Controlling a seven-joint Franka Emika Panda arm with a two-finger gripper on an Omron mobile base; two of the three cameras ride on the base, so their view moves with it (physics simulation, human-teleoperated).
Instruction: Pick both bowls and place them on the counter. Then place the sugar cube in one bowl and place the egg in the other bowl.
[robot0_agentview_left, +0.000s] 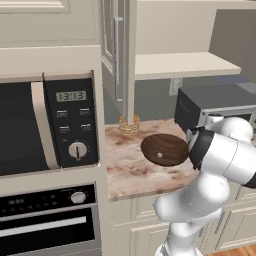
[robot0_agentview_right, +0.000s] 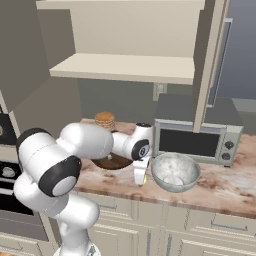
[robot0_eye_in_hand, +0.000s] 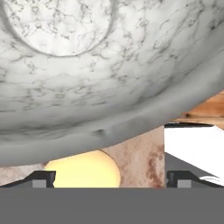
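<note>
Worktop (robot0_agentview_left: 125, 170): pinkish marbled slab over cream cabinet doors, running right from the oven stack. On it: wood bowl (robot0_agentview_left: 165, 149) mid-slab; stacked tan discs (robot0_agentview_left: 129, 126) behind it, near the back wall at the cabinet post; toaster oven (robot0_agentview_right: 197, 137) at the back, right of the wood bowl. Grey bowl (robot0_agentview_right: 175, 171) sits in front of the toaster oven near the front edge, upright. Egg (robot0_eye_in_hand: 83, 170) lies on the slab just beside the grey bowl's outer wall; cannot tell whether they touch.
</note>
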